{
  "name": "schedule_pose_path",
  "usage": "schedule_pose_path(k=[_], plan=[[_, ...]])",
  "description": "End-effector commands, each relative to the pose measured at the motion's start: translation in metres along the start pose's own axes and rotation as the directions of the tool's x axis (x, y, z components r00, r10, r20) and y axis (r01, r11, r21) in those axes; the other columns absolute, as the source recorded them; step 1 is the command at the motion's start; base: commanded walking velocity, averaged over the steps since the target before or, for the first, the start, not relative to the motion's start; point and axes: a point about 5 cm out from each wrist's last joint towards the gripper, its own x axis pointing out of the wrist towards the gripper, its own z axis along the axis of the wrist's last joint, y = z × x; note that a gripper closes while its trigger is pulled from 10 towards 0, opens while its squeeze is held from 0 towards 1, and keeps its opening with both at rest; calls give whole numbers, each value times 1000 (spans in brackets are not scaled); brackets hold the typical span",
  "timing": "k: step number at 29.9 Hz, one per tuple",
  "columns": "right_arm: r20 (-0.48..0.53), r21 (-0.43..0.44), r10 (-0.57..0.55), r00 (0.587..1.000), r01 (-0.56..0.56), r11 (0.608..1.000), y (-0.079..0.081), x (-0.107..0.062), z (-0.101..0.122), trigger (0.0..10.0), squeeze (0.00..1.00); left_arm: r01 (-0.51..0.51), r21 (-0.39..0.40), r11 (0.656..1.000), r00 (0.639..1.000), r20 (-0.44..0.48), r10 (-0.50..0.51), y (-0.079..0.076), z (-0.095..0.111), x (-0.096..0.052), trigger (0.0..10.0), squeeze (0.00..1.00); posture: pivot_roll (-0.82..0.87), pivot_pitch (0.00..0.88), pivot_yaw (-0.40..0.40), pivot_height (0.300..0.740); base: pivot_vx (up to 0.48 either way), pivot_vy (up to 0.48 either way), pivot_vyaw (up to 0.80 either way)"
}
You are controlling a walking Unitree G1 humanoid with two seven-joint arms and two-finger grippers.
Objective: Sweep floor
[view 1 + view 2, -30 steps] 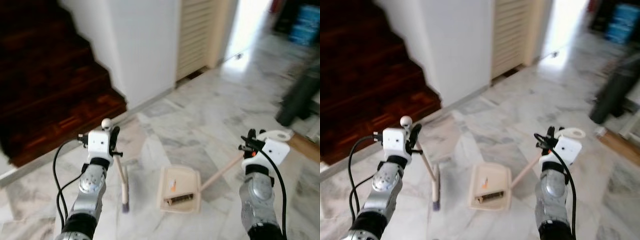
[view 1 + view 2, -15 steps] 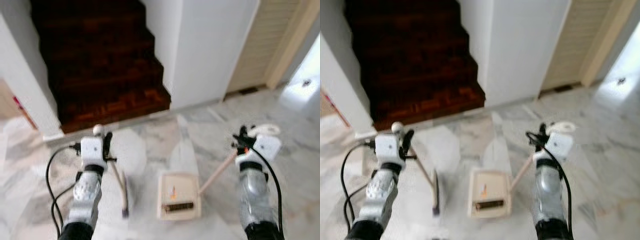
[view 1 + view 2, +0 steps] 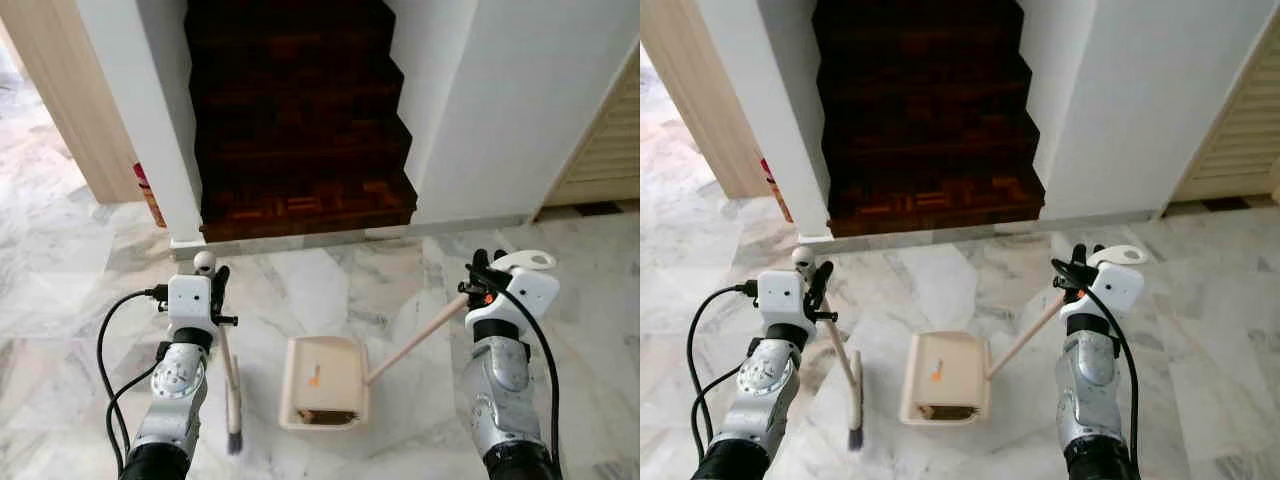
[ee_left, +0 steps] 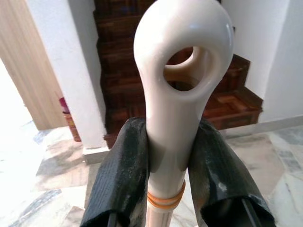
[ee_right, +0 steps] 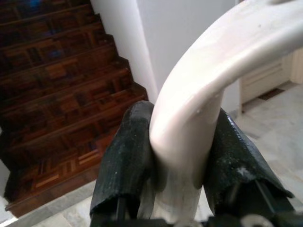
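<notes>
My left gripper (image 3: 213,283) is shut on the top of a cream broom handle (image 4: 176,109), just under its ring end. The broom (image 3: 231,380) slants down to its dark bristle tip (image 3: 234,440) on the marble floor (image 3: 60,270). My right gripper (image 3: 478,270) is shut on the curved cream handle (image 5: 199,104) of the dustpan. The cream dustpan (image 3: 322,382) lies flat on the floor between my arms, with an orange scrap (image 3: 314,377) and dark debris (image 3: 322,415) inside it.
A dark wooden staircase (image 3: 295,120) rises straight ahead between white walls (image 3: 520,110). A red object (image 3: 150,195) stands by the left wall's foot. A louvred door (image 3: 605,150) is at the right, and a wooden door frame (image 3: 75,110) at the left.
The camera has turned left, so the staircase now lies straight ahead and the bright doorway at the right is gone. Both grippers keep their hold; the dustpan and broom stay between the arms.
</notes>
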Motion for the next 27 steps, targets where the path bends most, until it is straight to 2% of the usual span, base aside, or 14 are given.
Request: schedule_pose_path(k=[1, 8, 13, 17, 27], plan=[[59, -6, 10, 998, -10, 1000, 1, 4, 13, 10000, 0, 16, -1, 1000, 998, 66, -16, -2, 15, 6, 10000, 0, -12, 0, -3, 740, 0, 439, 0], [58, -5, 26, 998, -26, 1000, 3, 5, 14, 10000, 0, 21, -4, 1000, 998, 60, -21, -3, 14, 4, 10000, 0, -11, 0, -4, 740, 0, 480, 0], [73, -44, 39, 997, -36, 998, 4, 4, 16, 10000, 0, 25, -3, 1000, 998, 59, -25, -3, 14, 3, 10000, 0, -15, 0, -3, 740, 0, 480, 160], [67, -5, 27, 997, -26, 1000, 5, 4, 15, 10000, 0, 27, -1, 1000, 998, 57, -27, -2, 13, 2, 10000, 0, -16, 0, -4, 740, 0, 480, 400], [67, -14, 31, 997, -30, 999, 4, 5, 17, 10000, 0, 26, -2, 1000, 998, 57, -26, -4, 14, 2, 10000, 0, -10, 0, -14, 740, 0, 480, 0]])
